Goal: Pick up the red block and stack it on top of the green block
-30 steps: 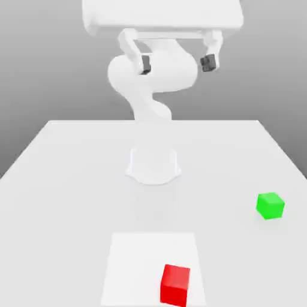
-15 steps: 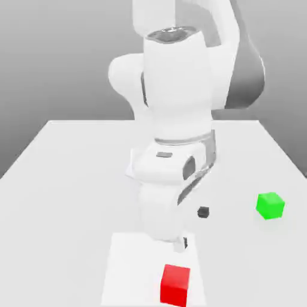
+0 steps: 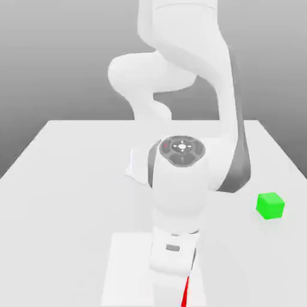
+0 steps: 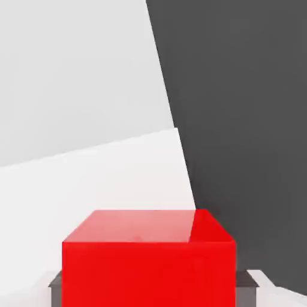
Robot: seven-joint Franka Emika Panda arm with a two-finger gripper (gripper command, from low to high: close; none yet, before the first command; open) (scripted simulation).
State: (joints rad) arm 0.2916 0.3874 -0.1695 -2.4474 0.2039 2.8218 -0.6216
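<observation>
The red block (image 4: 149,264) sits close up in the hand view, between the two dark finger pads (image 4: 57,286) of my gripper (image 4: 150,288), which press against its opposite sides. In the exterior view my arm (image 3: 180,198) has come down over the white patch, and the red block (image 3: 185,293) is a thin sliver beside the hand, most of it hidden. The green block (image 3: 270,205) rests on the table at the exterior view's right, well apart from the arm.
The white table (image 3: 60,180) carries a lighter square patch (image 3: 126,270) near the front, under the hand. The arm's round base (image 3: 137,166) stands mid-table. In the hand view a dark floor (image 4: 240,120) lies beyond the table edge.
The arm dropped from high above the table down onto the red block and now covers it. The fingers went from wide open to shut against the block's sides.
</observation>
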